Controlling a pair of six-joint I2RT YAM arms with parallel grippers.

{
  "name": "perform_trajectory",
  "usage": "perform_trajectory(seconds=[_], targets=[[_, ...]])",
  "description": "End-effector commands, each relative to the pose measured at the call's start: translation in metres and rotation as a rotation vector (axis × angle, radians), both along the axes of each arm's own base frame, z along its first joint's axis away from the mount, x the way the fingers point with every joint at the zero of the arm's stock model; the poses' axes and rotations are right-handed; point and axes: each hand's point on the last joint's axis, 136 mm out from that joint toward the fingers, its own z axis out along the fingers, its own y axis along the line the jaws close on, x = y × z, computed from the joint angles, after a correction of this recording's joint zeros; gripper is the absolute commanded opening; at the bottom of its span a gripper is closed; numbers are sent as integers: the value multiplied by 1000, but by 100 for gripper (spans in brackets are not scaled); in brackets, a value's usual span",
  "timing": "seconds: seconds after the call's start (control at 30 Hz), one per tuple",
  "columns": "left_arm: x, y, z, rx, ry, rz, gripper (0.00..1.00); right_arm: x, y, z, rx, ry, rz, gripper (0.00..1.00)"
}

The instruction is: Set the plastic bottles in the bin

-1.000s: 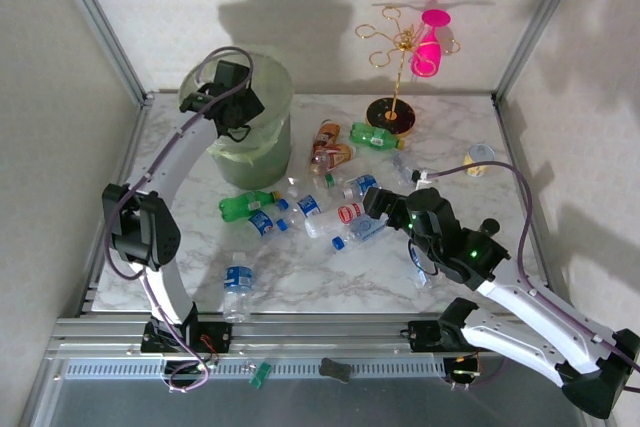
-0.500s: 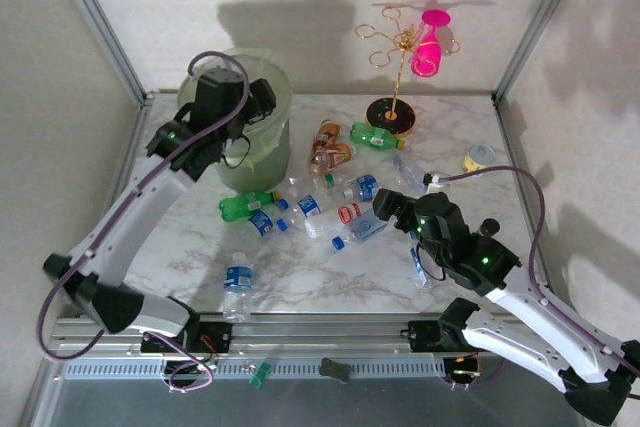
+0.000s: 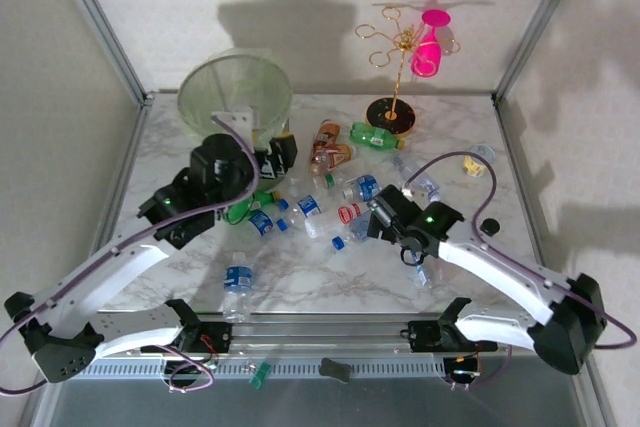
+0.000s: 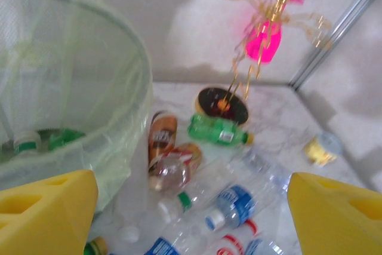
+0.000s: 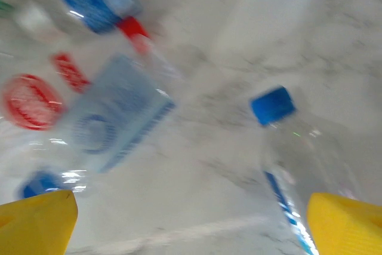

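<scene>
The pale green bin [image 3: 232, 97] stands at the back left, and its rim [image 4: 113, 40] fills the left of the left wrist view, with a green bottle [image 4: 59, 138] inside. Several plastic bottles lie mid-table: a green one [image 3: 376, 135], a brown one [image 3: 325, 137], another green one [image 3: 243, 208], and clear blue-labelled ones [image 3: 310, 205]. My left gripper [image 3: 280, 152] hangs open just right of the bin, and its yellow fingers [image 4: 48, 207] hold nothing. My right gripper [image 3: 372, 215] is open low over the pile, a blue-capped bottle [image 5: 273, 104] near its right finger.
A gold stand holding a pink glass [image 3: 430, 42] rises at the back right. A small tin can [image 3: 480, 159] sits near the right edge. One clear bottle [image 3: 238, 282] stands alone near the front left, and another [image 3: 425, 269] lies under the right arm.
The left arm swung up from above the bin to over the bottles beside it. The right gripper moved left and lower toward the pile. Both stayed open.
</scene>
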Motion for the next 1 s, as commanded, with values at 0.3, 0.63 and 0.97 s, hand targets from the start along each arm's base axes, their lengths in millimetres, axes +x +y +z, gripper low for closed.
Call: perform_trajectory(seconds=[0.3,0.63,0.97], targets=[[12,-30,-62,105,93,-80,82,-1,-54,-47,-142,119,-191,99],[12,-32,-66,106,107,-85,82,-5,-76,-92,-115,224,-271,99],[14,-35,-71,114,123,-86,83,-8,-52,-108,38,290,-257,95]])
